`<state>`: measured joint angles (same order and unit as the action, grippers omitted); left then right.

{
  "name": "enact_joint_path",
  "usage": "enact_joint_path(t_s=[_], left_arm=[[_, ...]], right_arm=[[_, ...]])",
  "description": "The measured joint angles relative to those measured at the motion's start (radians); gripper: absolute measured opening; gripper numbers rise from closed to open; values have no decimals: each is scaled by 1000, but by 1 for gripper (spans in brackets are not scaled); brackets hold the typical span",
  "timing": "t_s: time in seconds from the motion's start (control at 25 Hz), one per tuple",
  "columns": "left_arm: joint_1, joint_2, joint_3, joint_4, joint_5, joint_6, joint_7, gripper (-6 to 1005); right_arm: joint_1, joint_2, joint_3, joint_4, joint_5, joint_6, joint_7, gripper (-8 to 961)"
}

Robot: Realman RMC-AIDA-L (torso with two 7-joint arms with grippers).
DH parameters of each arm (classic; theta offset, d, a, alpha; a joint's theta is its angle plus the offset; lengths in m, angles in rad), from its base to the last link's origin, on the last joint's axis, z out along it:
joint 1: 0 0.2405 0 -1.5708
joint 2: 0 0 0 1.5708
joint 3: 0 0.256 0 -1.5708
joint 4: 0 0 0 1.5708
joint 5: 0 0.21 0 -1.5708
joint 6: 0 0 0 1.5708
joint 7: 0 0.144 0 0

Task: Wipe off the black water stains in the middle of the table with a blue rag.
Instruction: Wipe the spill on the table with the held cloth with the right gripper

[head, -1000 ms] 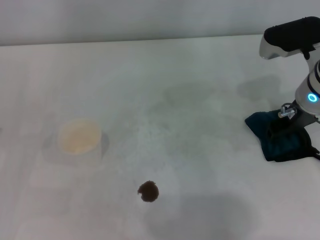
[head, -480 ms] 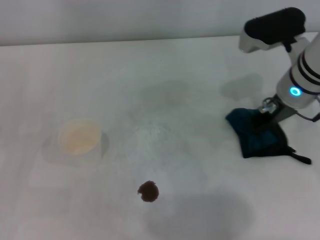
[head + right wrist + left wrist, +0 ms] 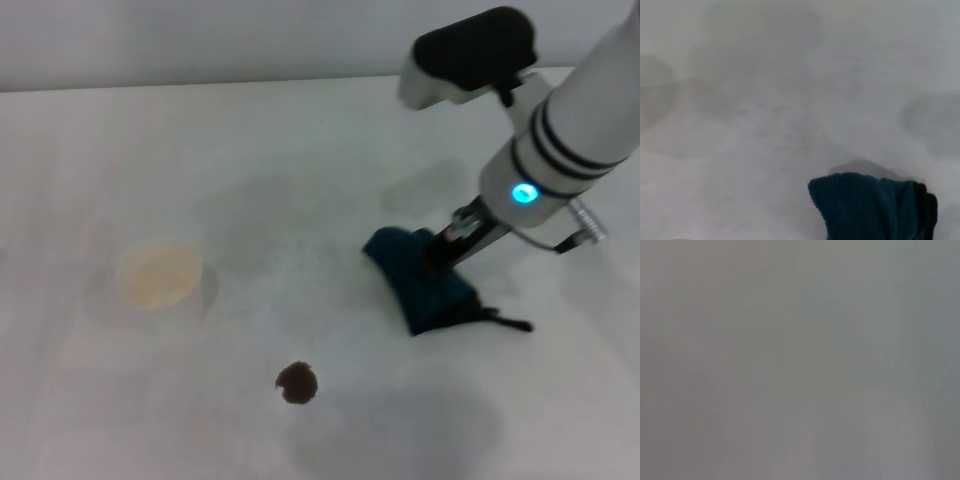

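Observation:
The black water stain (image 3: 297, 383) is a small dark round blot on the white table (image 3: 300, 150), near the front middle. The blue rag (image 3: 420, 285) hangs bunched just over the table to the right of and a little behind the stain, well apart from it. My right gripper (image 3: 441, 254) comes down from the right and is shut on the rag's top. In the right wrist view the rag (image 3: 867, 207) fills a lower corner over bare table (image 3: 765, 125); the stain does not show there. My left gripper is out of view; its wrist view is plain grey.
A shallow white cup (image 3: 158, 274) with pale contents stands at the left of the table. Faint grey smudges mark the surface around the middle. The table's back edge meets a grey wall.
My right arm has carried the rag leftward and forward across the table, from the right edge towards the middle. The stain and the cup have not moved.

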<state>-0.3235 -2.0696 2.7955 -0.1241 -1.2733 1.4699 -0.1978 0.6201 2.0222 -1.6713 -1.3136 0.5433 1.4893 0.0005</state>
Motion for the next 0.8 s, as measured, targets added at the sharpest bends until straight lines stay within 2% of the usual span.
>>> enact_joint_path(t_s=[0.28,0.4,0.8], left_arm=[[-13,-1,5,0,0,-12,0,861],[-20,-1,6,0,0,-25,0,862],[-52,0,5,-9,0,-58,0,862]], right_arm=[[12,4,-146,-38,160,-76,32,66],[39,5,-222,-36,219,-124,50,65],[137,6,-412,103,342,-287,93,65]])
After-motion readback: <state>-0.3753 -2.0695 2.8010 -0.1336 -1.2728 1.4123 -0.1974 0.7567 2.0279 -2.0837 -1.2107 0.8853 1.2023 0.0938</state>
